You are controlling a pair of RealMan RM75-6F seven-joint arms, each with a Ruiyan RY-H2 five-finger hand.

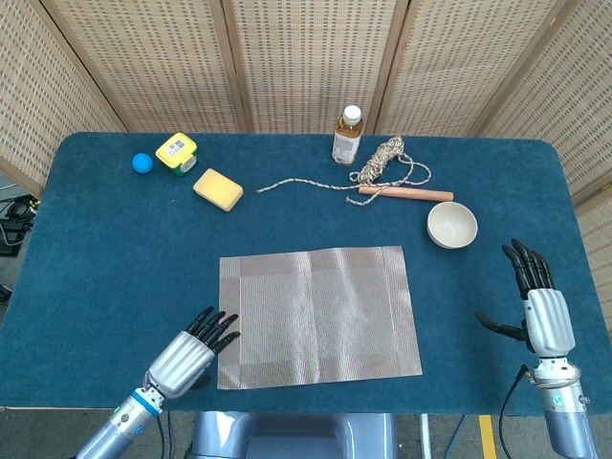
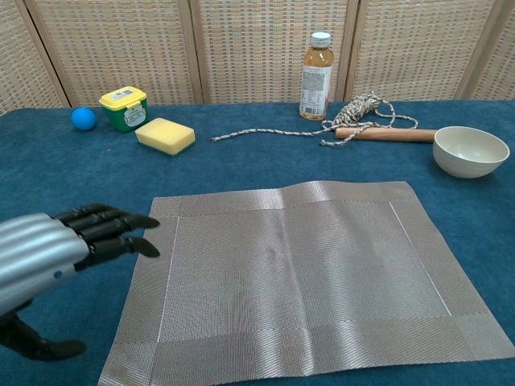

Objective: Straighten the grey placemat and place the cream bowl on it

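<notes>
Left robot hand open, empty, just left of the mat; right robot hand spread wide, bowl ahead-left of it.

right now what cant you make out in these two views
- Right hand: outside the chest view; seen only from above in the head view, so whether it touches the table is unclear.
- Left hand: wrist and arm cut off by the chest view's left edge.
- Bottle label: print too small in both views.
- Yellow-lidded tub: lid text too small.
- Cream bowl: inside floor hidden by its near wall in the chest view.
</notes>
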